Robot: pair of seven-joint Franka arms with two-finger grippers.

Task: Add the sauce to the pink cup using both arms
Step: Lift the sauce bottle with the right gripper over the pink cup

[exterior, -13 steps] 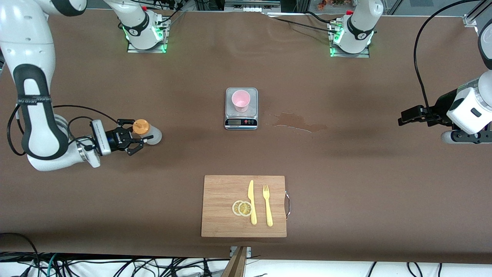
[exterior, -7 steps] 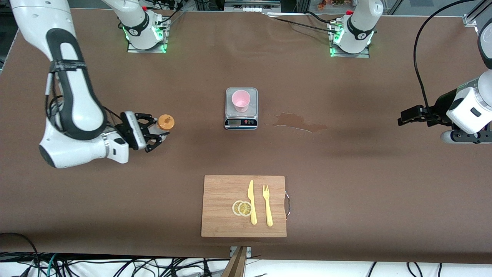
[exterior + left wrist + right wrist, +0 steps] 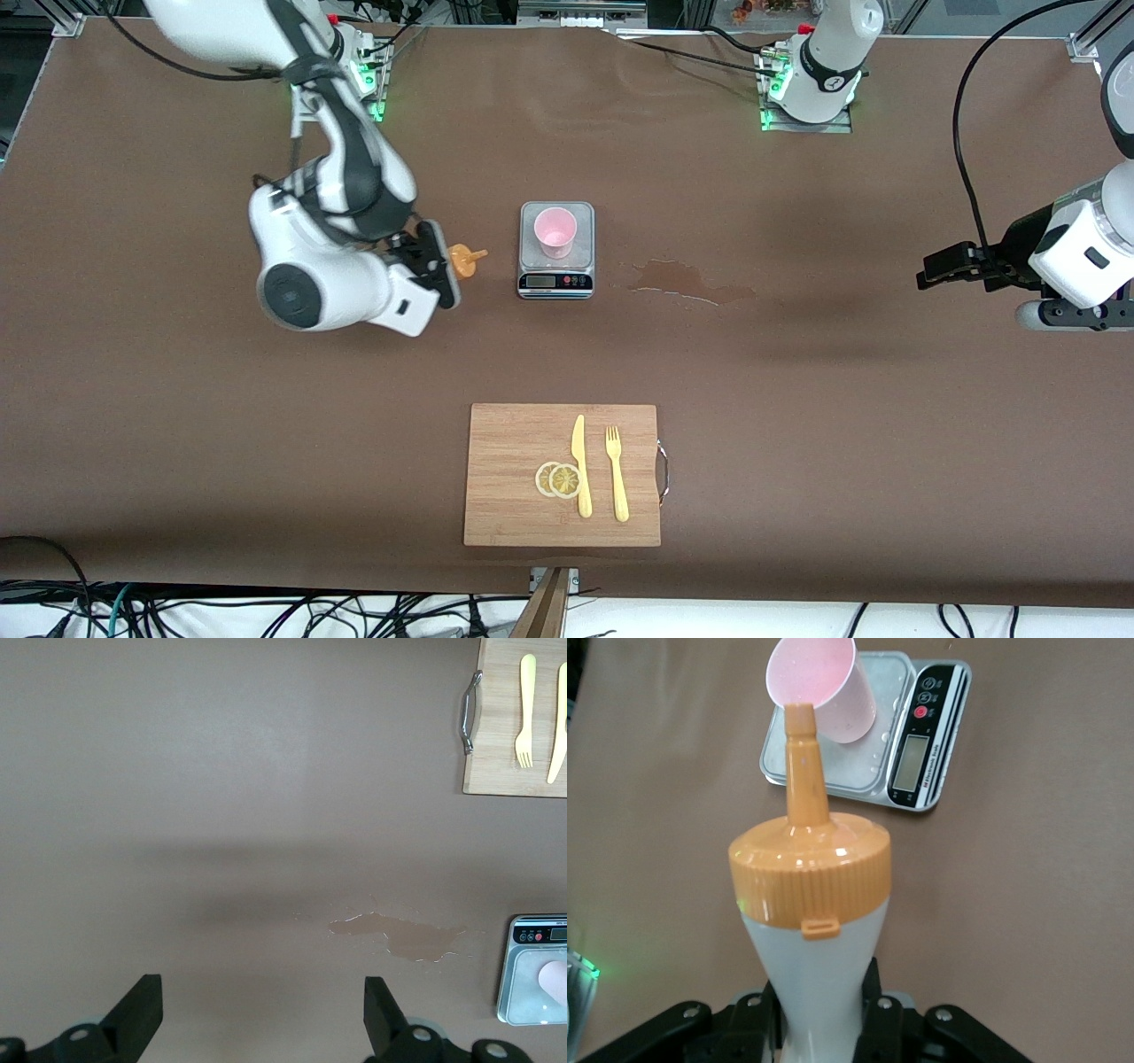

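Observation:
The sauce bottle (image 3: 462,260), frosted white with an orange nozzle cap, is lifted and tipped on its side, and my right gripper (image 3: 441,264) is shut on its body. It hangs over the table beside the silver scale (image 3: 530,255), nozzle toward the pink cup (image 3: 555,232) standing upright on the scale's plate. In the right wrist view the bottle (image 3: 811,877) fills the middle, its waist pinched by the right gripper (image 3: 824,1020), and the nozzle tip lines up with the cup (image 3: 824,682). My left gripper (image 3: 928,271) waits open over the left arm's end of the table, holding nothing (image 3: 261,994).
A wet stain (image 3: 684,279) marks the cloth beside the scale toward the left arm's end. A wooden cutting board (image 3: 509,518) lies nearer the front camera with a yellow knife (image 3: 580,470), a fork (image 3: 616,474) and two lemon slices (image 3: 558,479).
The right arm has swung from its end of the table toward the scale, carrying the bottle and tipping its nozzle toward the cup. The left arm has not moved.

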